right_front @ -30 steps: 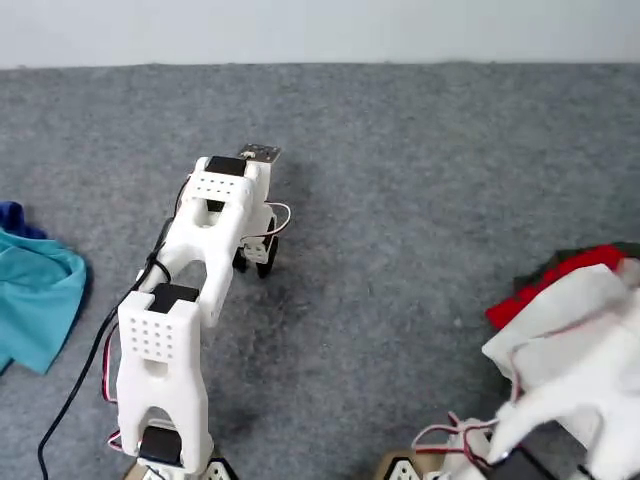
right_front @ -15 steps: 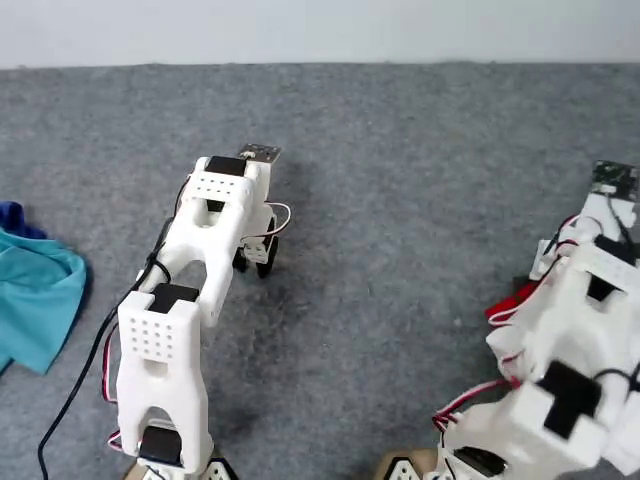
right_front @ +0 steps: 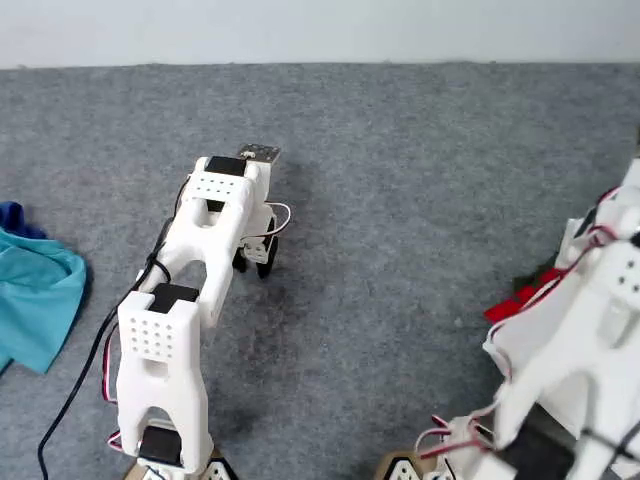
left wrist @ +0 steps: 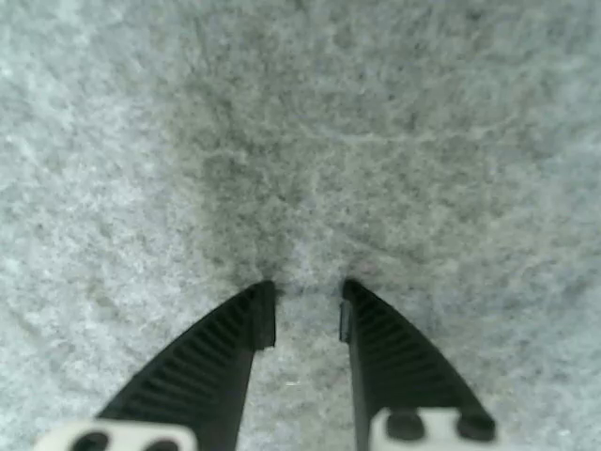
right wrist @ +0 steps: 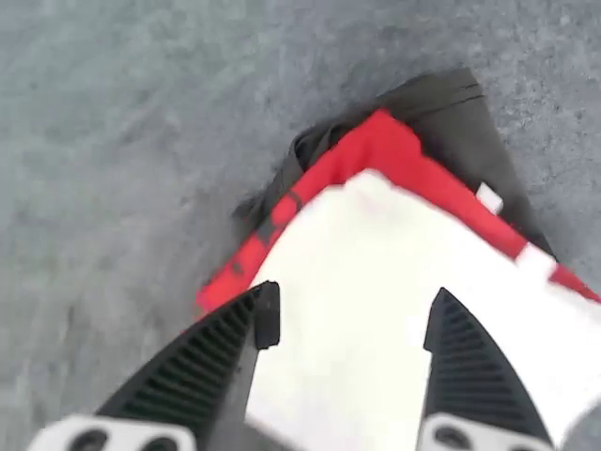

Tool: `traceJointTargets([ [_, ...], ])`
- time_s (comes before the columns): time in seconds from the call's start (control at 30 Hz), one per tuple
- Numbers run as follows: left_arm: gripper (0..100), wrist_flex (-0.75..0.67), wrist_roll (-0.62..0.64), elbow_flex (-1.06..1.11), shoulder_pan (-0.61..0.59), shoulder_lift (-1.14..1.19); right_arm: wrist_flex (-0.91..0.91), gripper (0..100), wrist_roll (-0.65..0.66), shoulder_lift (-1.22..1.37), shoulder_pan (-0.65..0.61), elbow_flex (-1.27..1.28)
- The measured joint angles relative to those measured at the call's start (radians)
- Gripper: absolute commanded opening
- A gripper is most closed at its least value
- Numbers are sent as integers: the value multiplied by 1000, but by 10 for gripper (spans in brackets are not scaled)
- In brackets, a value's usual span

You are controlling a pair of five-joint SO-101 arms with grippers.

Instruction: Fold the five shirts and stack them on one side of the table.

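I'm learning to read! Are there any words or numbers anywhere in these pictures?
No text can be read anywhere.
The white shirt, red shirt and teal shirt show no print.
A small white tag, where the red shirt meets the dark shirt, is too small to read.

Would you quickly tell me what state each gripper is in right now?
Left gripper: open, holding nothing.
Right gripper: open above the white shirt, holding nothing.
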Motion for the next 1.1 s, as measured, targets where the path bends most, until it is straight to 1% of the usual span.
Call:
traceJointTargets([
  [0.07,118,2,0,-2,-17,0,84,253,54,-71,-17,0],
  [0.17,118,81,0,-41,-89,-8,138,253,98,-147,-17,25],
  [0.27,121,175,5,-115,-242,-52,140,253,109,-186,-12,104],
  [0.4,122,201,0,-143,-437,-209,115,253,115,-198,-11,245],
  [0.53,122,206,0,-143,-657,-345,94,253,115,-198,-8,304],
  [0.73,122,207,0,-143,-922,-344,77,253,115,-201,-6,310],
  [0.83,122,204,0,-143,-1014,-296,74,253,115,-201,-6,310],
  [0.97,122,133,3,-143,-1122,-242,74,253,115,-201,-6,310],
  [1.1,123,98,3,-143,-1174,-183,74,253,115,-201,-6,310],
])
